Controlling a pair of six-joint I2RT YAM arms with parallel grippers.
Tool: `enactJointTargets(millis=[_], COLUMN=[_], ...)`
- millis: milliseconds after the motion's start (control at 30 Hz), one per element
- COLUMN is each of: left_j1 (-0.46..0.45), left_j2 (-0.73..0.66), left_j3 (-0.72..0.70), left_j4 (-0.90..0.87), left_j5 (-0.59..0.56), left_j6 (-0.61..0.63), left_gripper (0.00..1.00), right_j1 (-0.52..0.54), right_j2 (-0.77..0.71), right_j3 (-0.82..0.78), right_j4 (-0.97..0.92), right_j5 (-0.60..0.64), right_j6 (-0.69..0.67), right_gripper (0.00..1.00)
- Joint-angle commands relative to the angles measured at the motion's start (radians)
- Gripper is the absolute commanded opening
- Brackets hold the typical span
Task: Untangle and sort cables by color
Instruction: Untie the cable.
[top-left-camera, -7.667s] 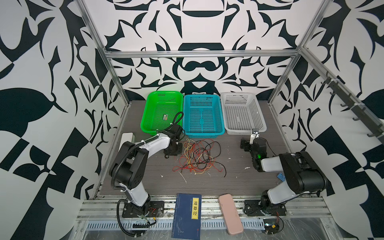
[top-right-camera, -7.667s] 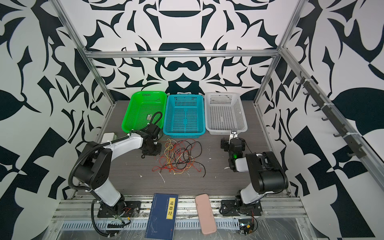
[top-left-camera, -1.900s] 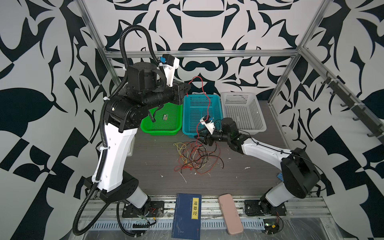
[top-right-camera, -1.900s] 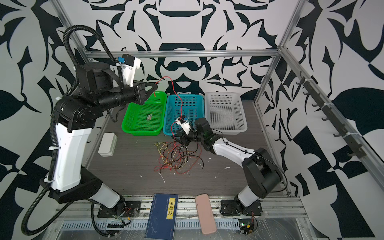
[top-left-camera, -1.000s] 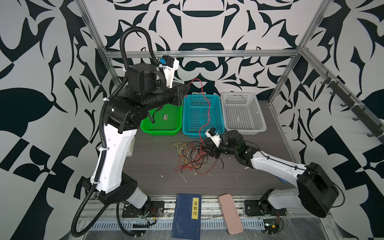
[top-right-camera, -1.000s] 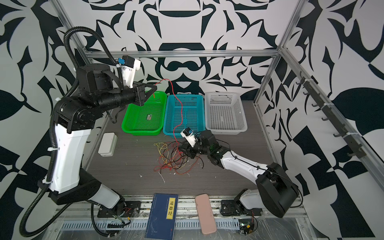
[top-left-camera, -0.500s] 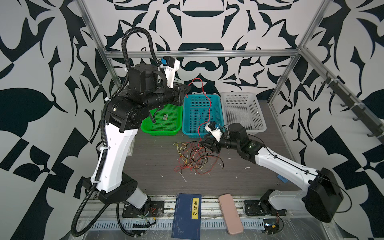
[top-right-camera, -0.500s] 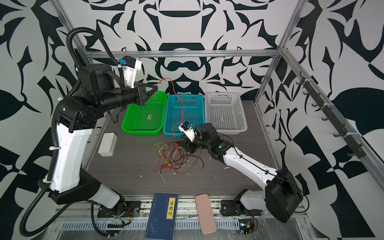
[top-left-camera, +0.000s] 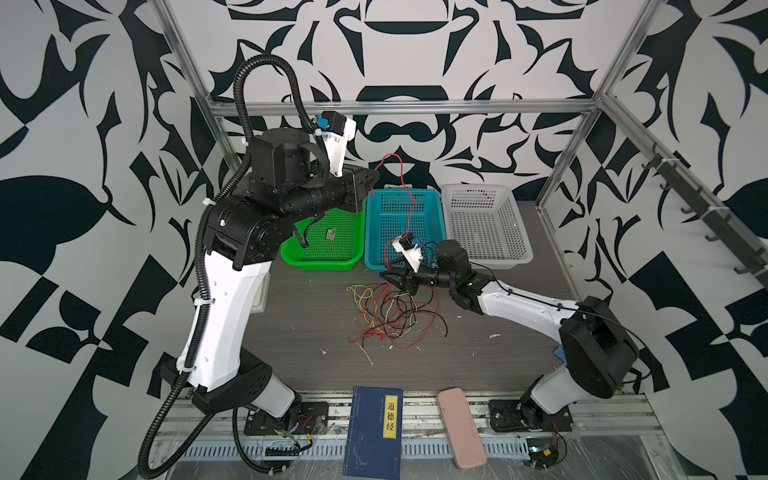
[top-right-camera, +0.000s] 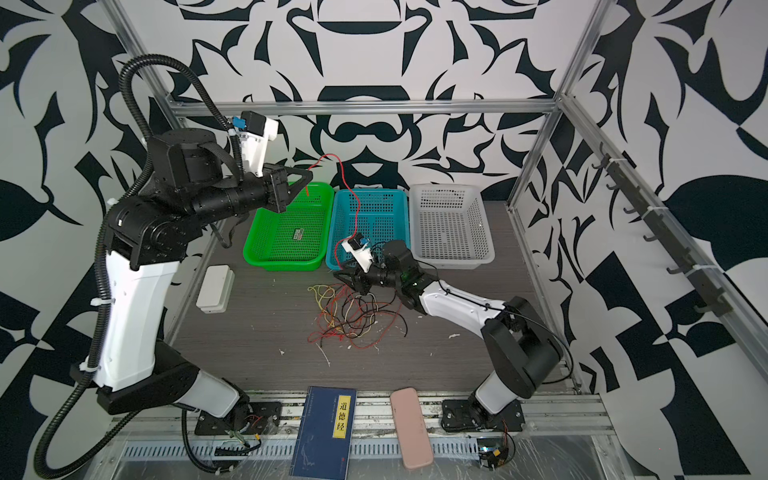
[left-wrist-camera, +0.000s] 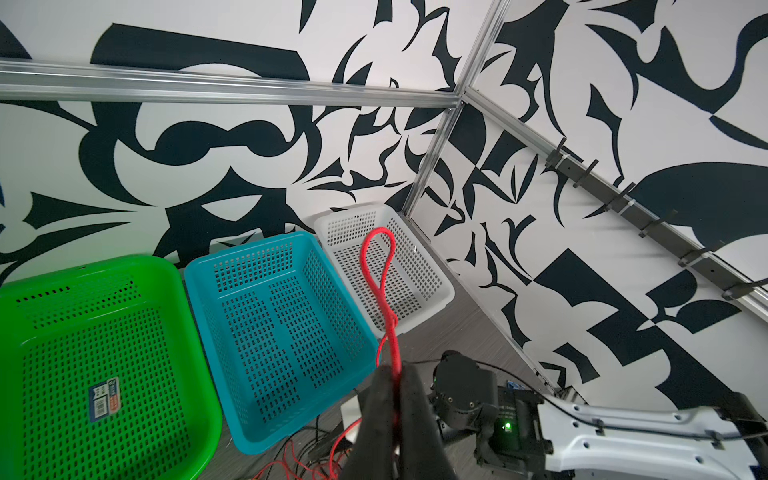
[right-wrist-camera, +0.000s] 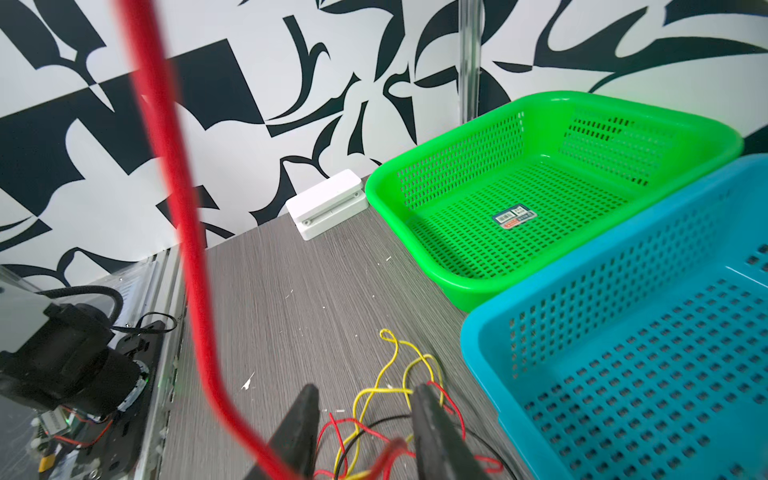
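The grey bench (top-left-camera: 307, 332) has a streaky wood look. At its 12 o'clock edge sit three plastic baskets full of little holes, side by side: one green basket (top-left-camera: 318, 262), one blue basket (top-left-camera: 376, 264) and one white basket (top-left-camera: 498, 262). At 6 o'clock, just past the bench's edge, lie one flat dark blue book (top-left-camera: 374, 432) and one smooth pink case (top-left-camera: 461, 428) with round corners. One white box (top-right-camera: 214, 289) sits at 9 o'clock. In the middle lies one messy pile of cables (top-left-camera: 388, 311), thin as string and curly, in red, yellow and black, too tangled to count. The right claw (right-wrist-camera: 365, 415) is low at the pile's 12 o'clock edge, its two fingers spread apart with wires between them. The left claw (top-left-camera: 374, 178) is high up, toward 11 o'clock from the pile, pressed together on one red cable (left-wrist-camera: 391, 336) that loops up, then hangs down over the blue basket toward the pile.
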Motion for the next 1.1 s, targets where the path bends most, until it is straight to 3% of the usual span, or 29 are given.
enactJointTargets(millis=[0,267,600,867,1067], left_j1=[0.005,0.005,0.013,0.026,0.033], left_j2=[-0.018,-0.015,0.022,0.04,0.057], left_j3=[0.006,0.036,0.11,0.121,0.171], left_j4=[0.016,-0.005,-0.051,-0.042,-0.053], left_j5=[0.02,0.0,-0.061,-0.069,-0.078], left_j6=[-0.012,0.008,0.046,0.047,0.047], left_gripper=[0.0,0.0,0.0,0.0,0.0], right_j1=[0.011,0.037,0.09,0.185,0.19], right_j2=[0.041,0.105,-0.01,-0.079,-0.096], right_j3=[0.047,0.043,-0.112,-0.15,-0.192], right_j4=[0.109,0.032,-0.09,-0.283,-0.339], right_j5=[0.002,0.003,0.067,0.166,0.244], right_j6=[0.036,0.007,-0.072,-0.171,-0.216], right_gripper=[0.29,0.14,0.12,0.13,0.17])
